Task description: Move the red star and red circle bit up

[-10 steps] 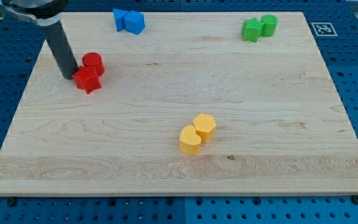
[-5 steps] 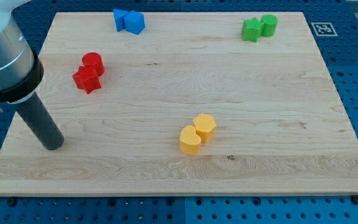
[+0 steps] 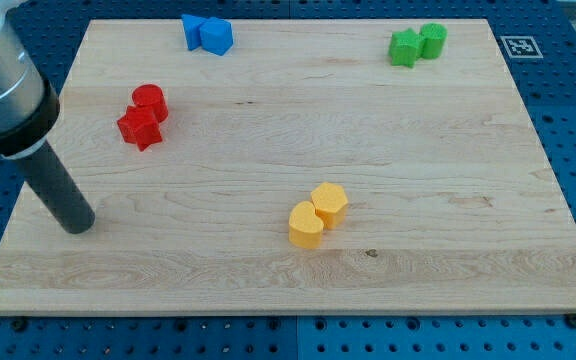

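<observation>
Red star (image 3: 140, 129): is being taken as the landmark; it is lying on the wooden board (image 3: 298, 150), toward the board's left edge and in its upper half.
Red circle (image 3: 150, 102): is being seen touching the red star, just above it and slightly to the view's right.
My tip (image 3: 77, 225): is being held on the board below the red star and to its left, well apart from it and from the red circle; nothing is being touched by it.
Jaws: none are being carried; the arm is ending in a plain dark rod, so nothing is being gripped or held.
Blue blocks (image 3: 207, 34): two are being seen touching each other, above the red star and to its right, near the board's top edge; their shapes cannot be told.
Green blocks (image 3: 417, 44): a star-like one and a round one are sitting together, far to the right of the red star, slightly higher.
Yellow blocks (image 3: 318, 213): two are lying in contact, below the red star and well to its right.
</observation>
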Motion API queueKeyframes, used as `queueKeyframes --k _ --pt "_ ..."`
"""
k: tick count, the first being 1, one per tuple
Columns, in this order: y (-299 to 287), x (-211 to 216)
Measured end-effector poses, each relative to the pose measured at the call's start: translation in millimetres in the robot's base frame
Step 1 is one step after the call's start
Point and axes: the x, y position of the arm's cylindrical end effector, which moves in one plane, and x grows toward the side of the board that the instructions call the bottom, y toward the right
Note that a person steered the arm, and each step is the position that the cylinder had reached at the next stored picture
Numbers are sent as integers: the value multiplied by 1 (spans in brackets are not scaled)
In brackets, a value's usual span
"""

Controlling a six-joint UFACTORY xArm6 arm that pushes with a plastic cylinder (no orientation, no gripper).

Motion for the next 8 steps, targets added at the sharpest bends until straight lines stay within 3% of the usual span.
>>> queueKeyframes --k 3,5,8 --pt "1 -9" --pt "4 -65" --pt "61 -119"
